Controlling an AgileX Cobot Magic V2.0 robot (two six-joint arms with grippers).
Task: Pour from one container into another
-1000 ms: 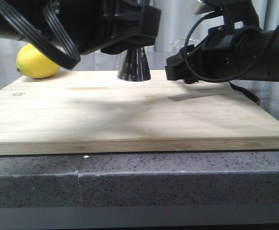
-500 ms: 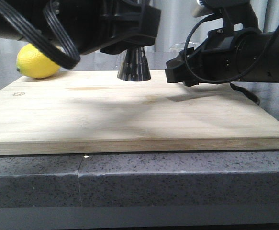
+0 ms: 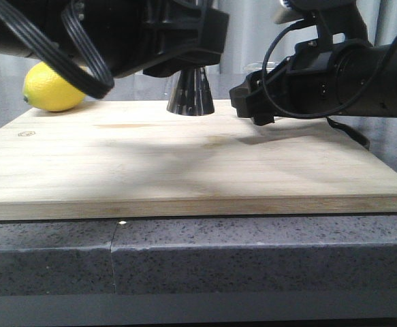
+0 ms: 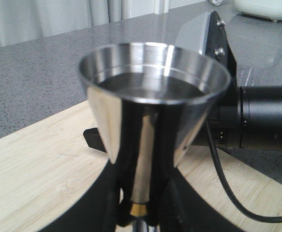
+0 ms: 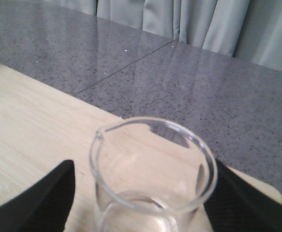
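Fingers of the right gripper [image 5: 145,212] flank the glass beaker [image 5: 153,166] on the board's [image 3: 184,163] far right, opening to let it go. Left fingers [image 4: 116,203] clamp the steel jigger [image 4: 153,92] at its waist. Thin, slick, fragile glass: hold its lower body, gently.

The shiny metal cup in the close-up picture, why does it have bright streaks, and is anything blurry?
Left wrist view: the shiny steel hourglass jigger mirrors the room's light as bright vertical streaks, and the grey counter behind is soft. Right wrist view: the clear glass beaker shows pale rim glints. Front view: the arms cast broad shadows on the wooden board.
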